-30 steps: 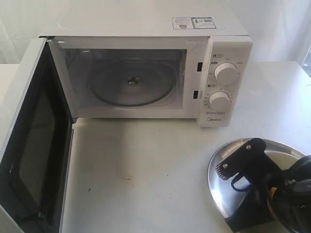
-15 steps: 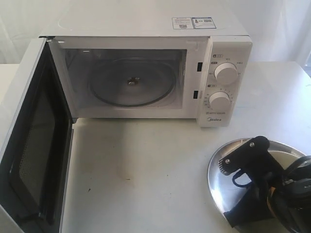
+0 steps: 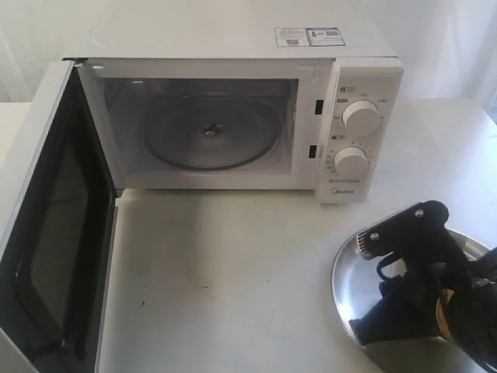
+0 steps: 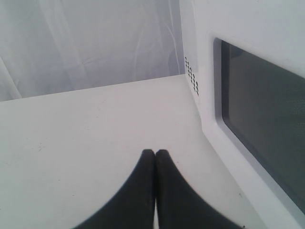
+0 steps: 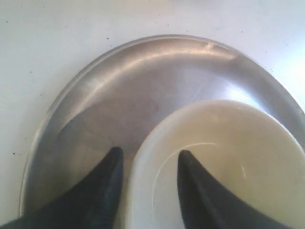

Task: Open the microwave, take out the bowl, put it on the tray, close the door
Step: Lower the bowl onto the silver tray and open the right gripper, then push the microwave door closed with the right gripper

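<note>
Exterior view: microwave stands at the back of the table. The door is swung fully out to the left, black inner face showing. The cavity holds only the clear glass turntable, with no bowl inside. The tray sits at the front right, and the right arm hangs over it and hides most of its surface. The bowl is not visible from this camera.

Right wrist view: bowl sits on the tray, off-centre and near 1 side of the rim, upright, with its pale inside showing. The right gripper has its 2 fingers spread moderately and straddling the bowl wall, 1 outside over the steel and 1 over the inside. A gap shows on both sides, so I judge the bowl is not pinched, though contact at the very tips cannot be ruled out.

Left wrist view: left gripper has its fingers pressed together on nothing. It hovers low over bare table, just beside the outer face of the door with its dark window.

Progress, judged:
- Step 1, open: done.
- Step 2, take out the bowl: done, since the cavity is empty.
- Step 3, bowl on tray: apparently done. The right gripper has yet to clear it.
- Step 4, close the door: not done.

The left gripper sits on the correct side of the door to push it shut.
</note>
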Available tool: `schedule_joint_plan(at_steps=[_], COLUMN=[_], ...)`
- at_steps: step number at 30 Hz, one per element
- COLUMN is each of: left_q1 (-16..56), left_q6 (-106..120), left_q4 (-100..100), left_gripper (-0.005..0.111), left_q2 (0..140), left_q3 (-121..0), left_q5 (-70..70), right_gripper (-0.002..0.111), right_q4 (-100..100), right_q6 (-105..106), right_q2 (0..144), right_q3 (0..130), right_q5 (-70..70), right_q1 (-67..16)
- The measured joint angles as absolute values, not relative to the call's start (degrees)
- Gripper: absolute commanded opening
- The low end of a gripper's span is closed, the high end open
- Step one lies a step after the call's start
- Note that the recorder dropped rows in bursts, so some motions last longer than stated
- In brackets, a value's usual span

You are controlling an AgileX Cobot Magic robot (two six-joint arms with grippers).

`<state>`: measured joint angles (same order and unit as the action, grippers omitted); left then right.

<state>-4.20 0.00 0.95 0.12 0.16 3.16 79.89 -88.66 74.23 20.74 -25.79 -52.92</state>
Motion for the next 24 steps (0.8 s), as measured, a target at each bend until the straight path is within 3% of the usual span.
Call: schedule_joint_plan(at_steps=[3, 5, 6, 9, 10, 17, 24], left_q1=[-4.2, -4.2, -4.2, -4.2, -4.2, -4.2, -4.2], left_q6=[0.0, 0.0, 0.0, 0.0, 0.0, 0.0, 0.0], left_q4=[0.95, 0.95, 0.95, 0.95, 0.95, 0.95, 0.95], left_gripper=[0.0, 0.0, 0.0, 0.0, 0.0, 0.0, 0.0], left_q2=[0.12, 0.12, 0.12, 0.12, 0.12, 0.12, 0.12], left_q3=[0.16, 0.16, 0.16, 0.16, 0.16, 0.16, 0.16], left_q5=[3.16, 3.16, 3.16, 3.16, 3.16, 3.16, 3.16], right_gripper=[0.051, 0.044, 0.039, 0.005, 0.001, 0.0, 0.0], right_q4=[80.45, 81.3, 81.58, 83.85, 85.43, 93.48, 93.14], right_q6=[-88.66, -88.66, -88.66, -88.66, -88.66, -88.44, -85.32], right_q2=[72.74, 71.36, 70.46, 67.12, 65.74, 60.04, 72.97], right_q3=[20.74, 20.74, 20.74, 20.69, 20.69, 28.92, 58.36], right_q5=[-25.7, -25.65, -25.22, -21.5, -18.72, 5.52, 17.18], right_q1=[-52.92, -52.92, -52.92, -52.92, -52.92, -52.92, -53.97])
